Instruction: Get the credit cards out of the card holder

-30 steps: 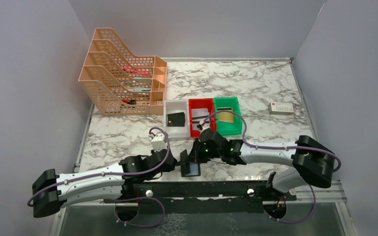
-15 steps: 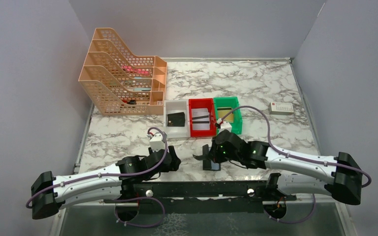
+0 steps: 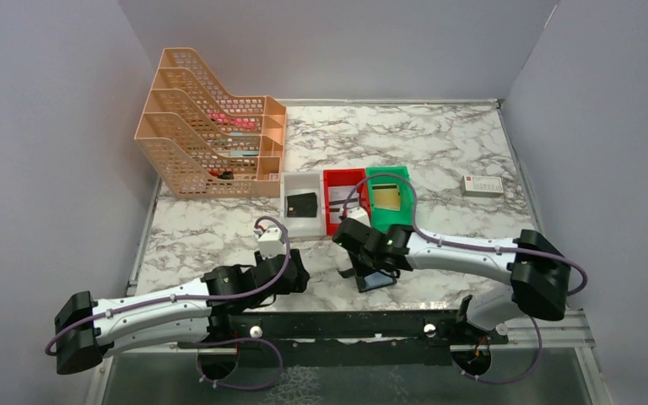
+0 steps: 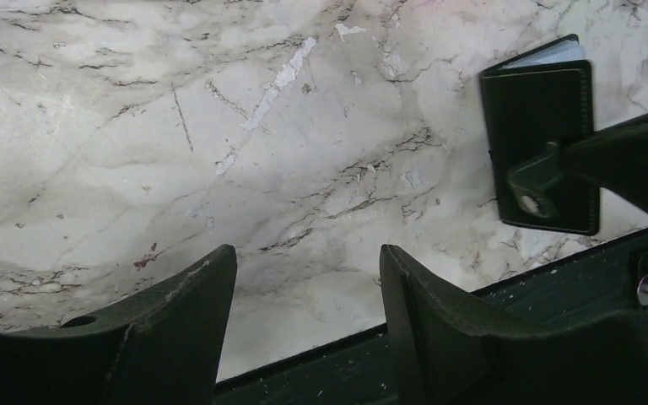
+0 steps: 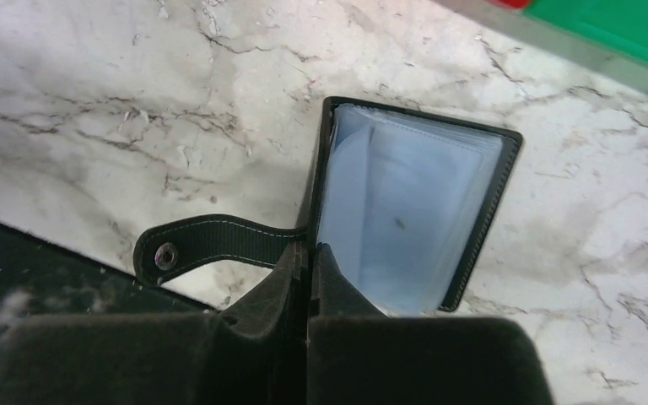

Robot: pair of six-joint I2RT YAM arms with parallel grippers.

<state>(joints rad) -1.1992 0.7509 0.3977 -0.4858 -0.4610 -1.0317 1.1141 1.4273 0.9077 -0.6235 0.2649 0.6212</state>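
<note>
the top view places the card holder [image 3: 376, 279] on the near part of the marble table [image 3: 456, 143], at 6 o'clock from the red bin [image 3: 345, 221] and close to the black rail [image 3: 337, 325] along the near edge. from above it is only a small dark shape with a glint of blue under the right gripper [image 3: 363, 263].

the right wrist view shows more. the holder is folded open, its shiny blue-grey sleeve face turned to the camera. the gripper's two fingers are pressed together on the black cover edge at the sleeve's 7 o'clock corner. a strap with a snap [image 5: 207, 245] sticks out toward 9 o'clock. no card can be made out inside the sleeves.

the left wrist view shows the other side: the plain black outer cover at 2 o'clock, with the strap folded across it and a sliver of pale sleeve along its top edge. whether the holder rests on the marble or hangs just above it cannot be told.

the left gripper [image 4: 305, 253] is spread wide and holds nothing, with bare marble between its fingers. in the top view it sits at 9 o'clock from the holder, well apart.

a tan-gold credit card [image 3: 388, 197] lies in the green bin [image 3: 404, 221], at 12 o'clock from the holder. a smaller black square piece [image 3: 302, 203] lies in the white bin [image 3: 292, 221].

open marble spreads at 9 and 3 o'clock of the holder. a white box [image 3: 482, 186] is at 2 o'clock near the right wall, and a peach file rack [image 3: 211, 126] is at 10 o'clock.
</note>
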